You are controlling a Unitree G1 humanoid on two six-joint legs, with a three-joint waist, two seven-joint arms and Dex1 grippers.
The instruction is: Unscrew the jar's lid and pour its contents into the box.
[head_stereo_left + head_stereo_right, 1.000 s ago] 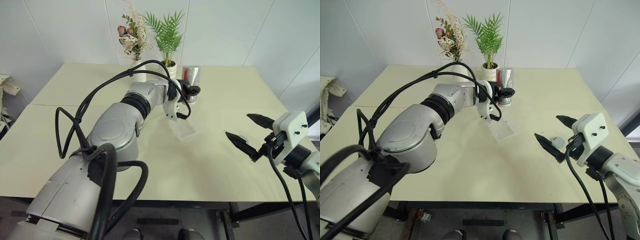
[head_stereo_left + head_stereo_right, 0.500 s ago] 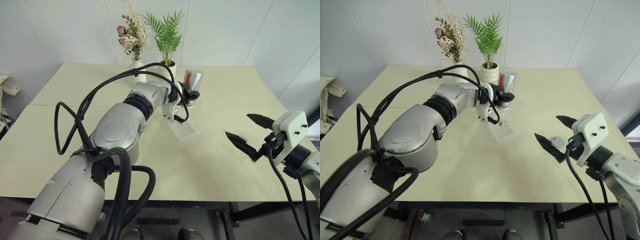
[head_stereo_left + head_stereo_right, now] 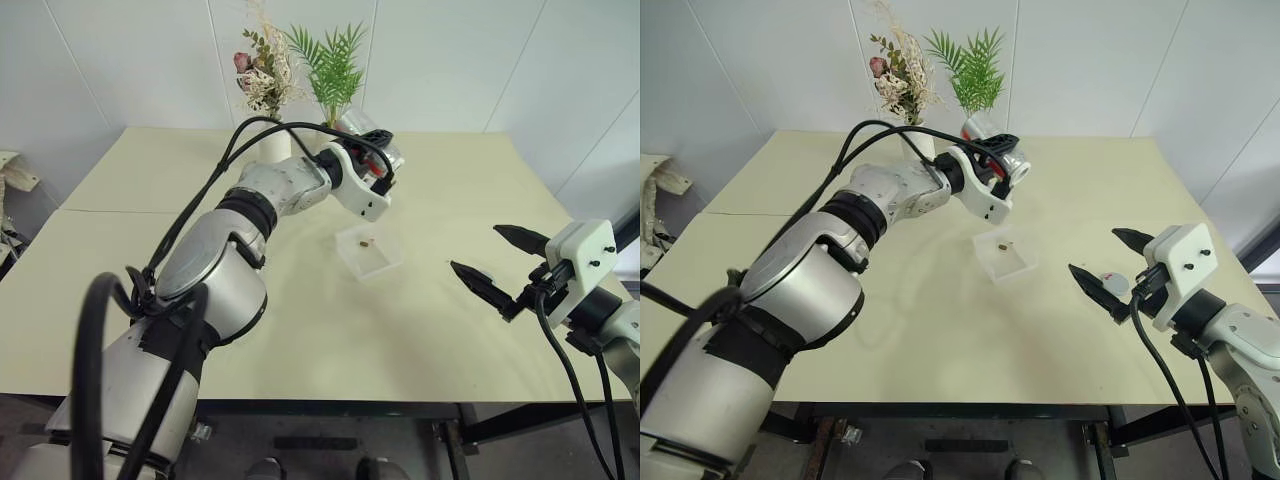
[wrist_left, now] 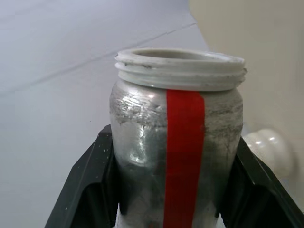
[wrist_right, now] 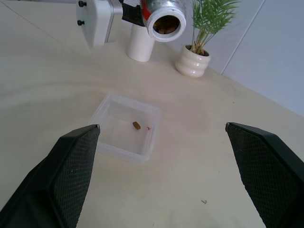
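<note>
Left gripper (image 4: 175,190): clamped on the jar (image 4: 178,147), raised above the table (image 3: 150,250), mouth uncapped.
Right gripper (image 3: 1110,275): fingers spread, holding nothing, near the table's right edge.
Open room: bare tabletop between both arms.
Box (image 3: 370,251): below and just right of the jar; one dark bit (image 5: 136,125) inside.
Lid (image 3: 1116,284): beside the right fingers.
Materials: silver ribbed-neck jar, red stripe; clear shallow box.

My left gripper (image 3: 1002,160) hangs raised near the table's far edge, clamped tight; my right gripper (image 3: 1110,273) hovers level, fingers spread.
</note>
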